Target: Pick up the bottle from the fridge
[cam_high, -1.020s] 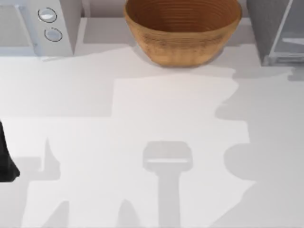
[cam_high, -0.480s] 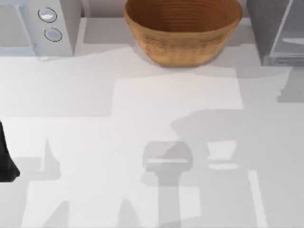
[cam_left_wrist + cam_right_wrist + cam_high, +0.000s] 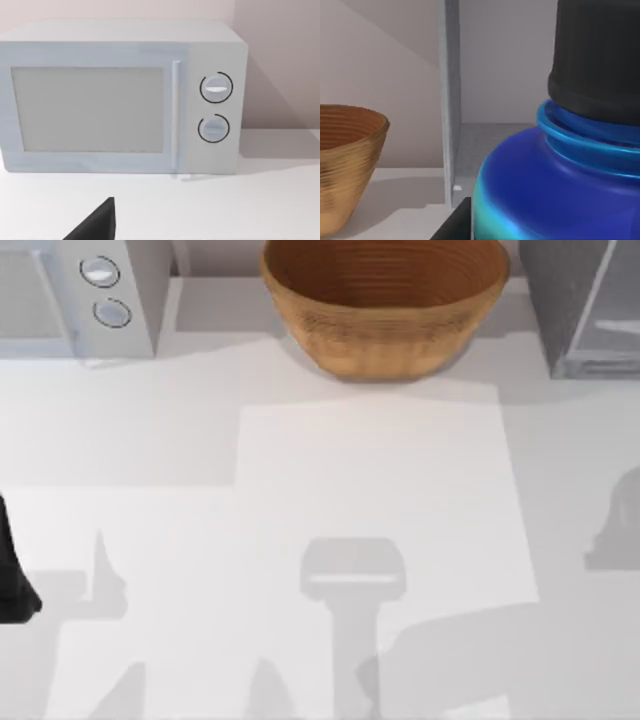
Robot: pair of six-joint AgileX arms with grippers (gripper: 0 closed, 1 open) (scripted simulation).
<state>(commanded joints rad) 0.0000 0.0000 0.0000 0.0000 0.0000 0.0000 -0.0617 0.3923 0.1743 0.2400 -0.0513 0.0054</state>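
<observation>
A white table [image 3: 300,490] carries a microwave [image 3: 70,295], wooden bowl [image 3: 385,300] and fridge [image 3: 585,305].

The bottle [image 3: 555,190] was deep blue with a teal tint low down and a black cap, the ridged bowl [image 3: 385,300] was tan wood, the fridge [image 3: 560,300] was grey, and the white box [image 3: 120,100] carried 2 pale knobs.

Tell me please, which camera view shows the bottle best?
The right wrist view shows it best: the bottle is very close, with its blue body and black cap, beside the fridge frame. The top view shows the fridge at the table's far right. The left wrist view faces the white box.
</observation>
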